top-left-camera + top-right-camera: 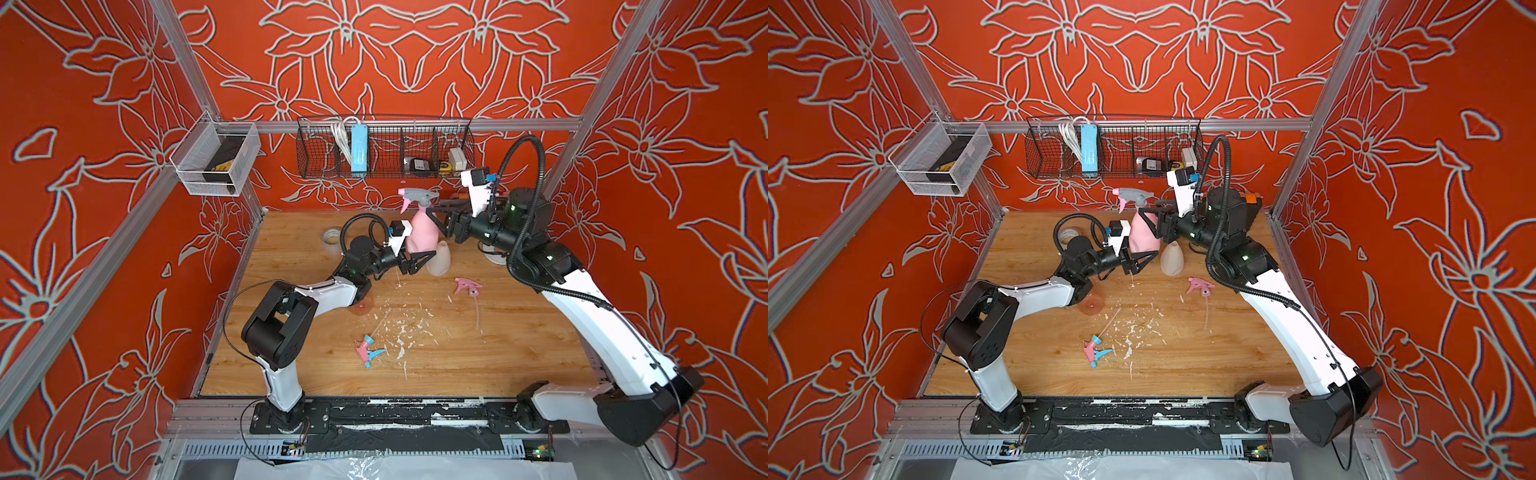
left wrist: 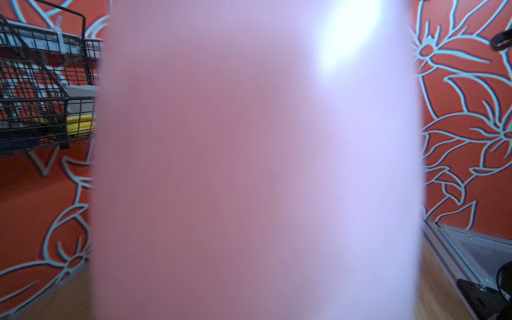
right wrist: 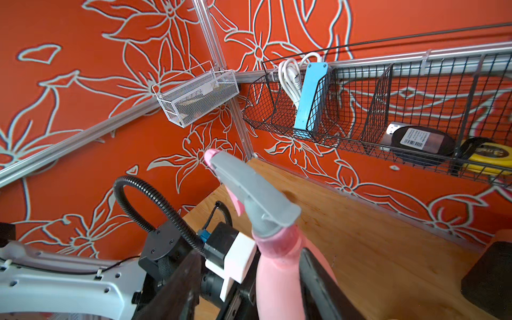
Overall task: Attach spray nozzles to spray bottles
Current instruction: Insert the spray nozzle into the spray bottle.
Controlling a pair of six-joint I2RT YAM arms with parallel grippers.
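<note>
The right gripper (image 3: 249,253) is shown with its jaws released. One finger stands clear of the pink bottle (image 3: 277,282) and the other lies against its shoulder, below the grey-topped nozzle (image 3: 249,194) seated on the neck. In a top view the left gripper (image 1: 417,264) is seen clenched at that bottle's base. Its own wrist view is filled by blurred pink, with no fingers shown. Both forearms are stretched toward the far edge of the table (image 1: 498,353), the right wrist raised and the left low. The white bottle (image 1: 439,259) stands just beside the pink one.
</note>
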